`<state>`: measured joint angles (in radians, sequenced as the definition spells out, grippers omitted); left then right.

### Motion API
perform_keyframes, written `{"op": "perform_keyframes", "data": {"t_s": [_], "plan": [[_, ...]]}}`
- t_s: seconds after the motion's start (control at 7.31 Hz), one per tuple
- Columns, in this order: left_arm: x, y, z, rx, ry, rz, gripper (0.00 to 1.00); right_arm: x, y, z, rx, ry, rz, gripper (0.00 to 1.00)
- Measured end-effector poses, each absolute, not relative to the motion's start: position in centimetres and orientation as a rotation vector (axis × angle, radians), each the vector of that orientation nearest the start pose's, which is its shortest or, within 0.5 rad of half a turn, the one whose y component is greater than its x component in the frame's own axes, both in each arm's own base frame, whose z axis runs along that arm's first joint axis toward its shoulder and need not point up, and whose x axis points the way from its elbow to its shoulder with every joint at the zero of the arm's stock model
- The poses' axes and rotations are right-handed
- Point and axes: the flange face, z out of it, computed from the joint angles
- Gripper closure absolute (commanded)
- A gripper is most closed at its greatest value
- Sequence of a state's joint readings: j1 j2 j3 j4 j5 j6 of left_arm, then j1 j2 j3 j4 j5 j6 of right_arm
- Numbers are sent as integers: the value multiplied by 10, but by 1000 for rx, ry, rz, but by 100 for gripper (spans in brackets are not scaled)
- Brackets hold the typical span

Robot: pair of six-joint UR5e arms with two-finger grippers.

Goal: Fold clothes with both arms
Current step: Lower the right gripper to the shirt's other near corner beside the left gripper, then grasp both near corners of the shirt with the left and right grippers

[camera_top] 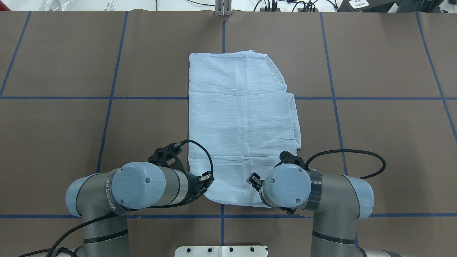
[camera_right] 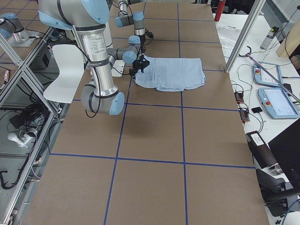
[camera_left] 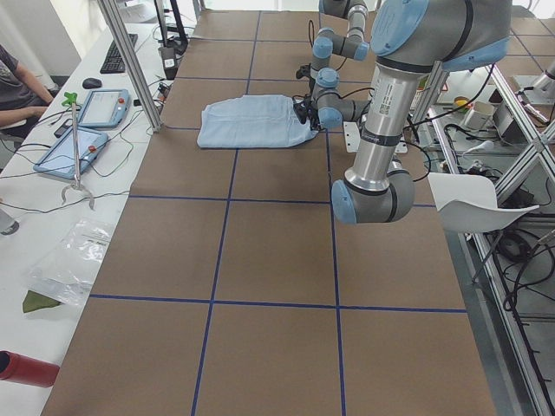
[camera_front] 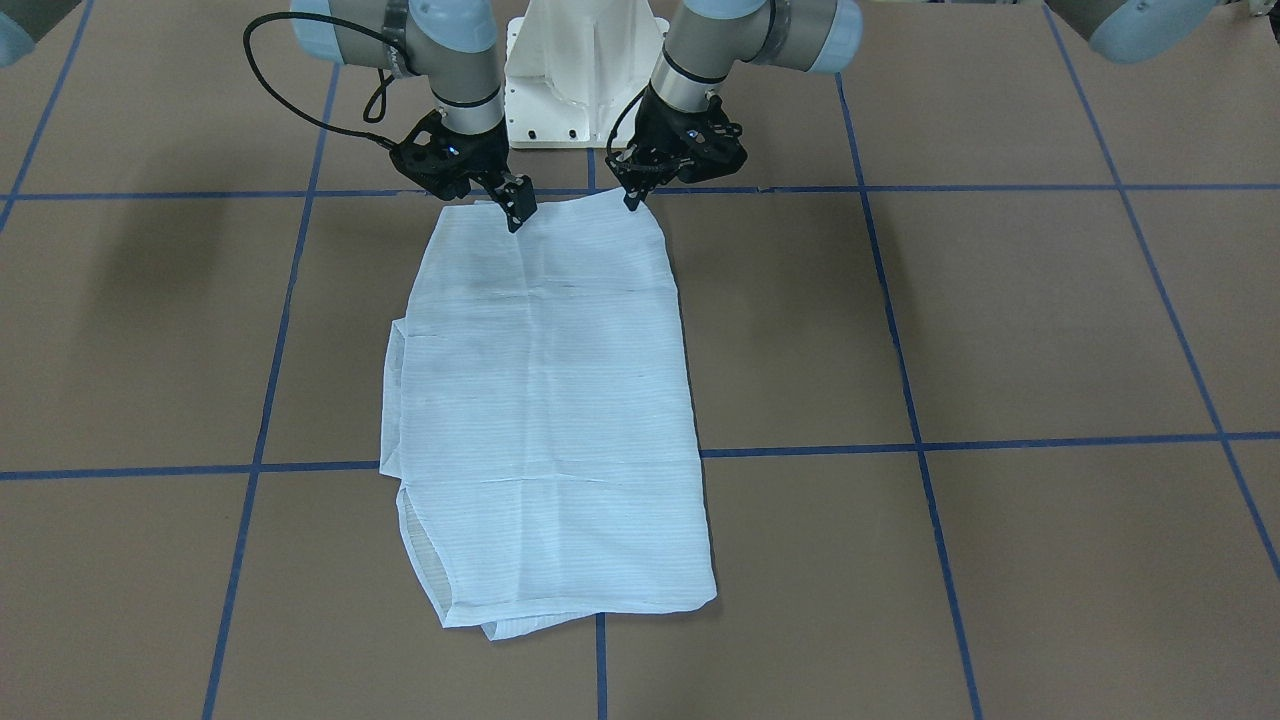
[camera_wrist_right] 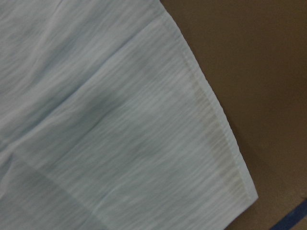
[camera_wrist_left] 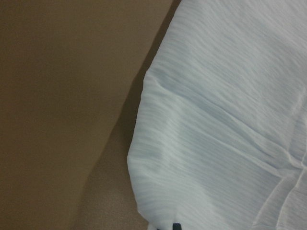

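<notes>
A light blue shirt (camera_front: 545, 400) lies flat on the brown worktop (camera_front: 1000, 320), folded into a long rectangle that runs away from the robot and crosses one of the blue tape lines (camera_front: 900, 440) that divide the surface into squares. Faint crease lines cross the cloth, and under-layers peek out along its edge on the robot's right side and at the far end. Both arms reach down to the end of the shirt nearest the white pedestal base (camera_front: 580, 70). The left end effector (camera_front: 632, 200) has its fingers drawn together to a point and touches the near edge at the corner on the robot's left. The right end effector (camera_front: 518, 208) is wide open and hovers over the cloth near the other corner of that edge. The left one appears to have cloth pinched between its fingers. From overhead, the left arm (camera_top: 142, 185) and right arm (camera_top: 321, 192) cover the near corners, their pale blue joint caps facing up and black cables looping beside them. The left wrist camera shows a rounded folded corner of striped fabric on the brown surface. The right wrist camera shows a stitched hem ending in a corner, with a sliver of blue tape beyond it.
</notes>
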<state>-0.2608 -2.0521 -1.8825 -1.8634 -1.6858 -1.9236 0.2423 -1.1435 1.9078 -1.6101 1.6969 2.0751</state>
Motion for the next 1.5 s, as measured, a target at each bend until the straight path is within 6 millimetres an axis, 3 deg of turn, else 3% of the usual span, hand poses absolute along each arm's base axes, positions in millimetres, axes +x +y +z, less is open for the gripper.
{"op": "perform_keyframes", "data": {"t_s": [0.96,1.09,1.23,1.37,1.5], "plan": [[553,-276,218,-154,1091,-493,100,-556,-247,304,-220,-674,650,0],[553,-276,219,-154,1090,-493,100,-557,-245,307,-218,-669,647,4],[553,-276,219,-154,1089,-493,100,-557,-243,309,-213,-670,647,16],[553,-276,219,-154,1090,-493,100,-556,-243,307,-211,-674,646,43],[553,-276,219,-154,1089,-494,100,-556,-243,306,-212,-676,645,48]]}}
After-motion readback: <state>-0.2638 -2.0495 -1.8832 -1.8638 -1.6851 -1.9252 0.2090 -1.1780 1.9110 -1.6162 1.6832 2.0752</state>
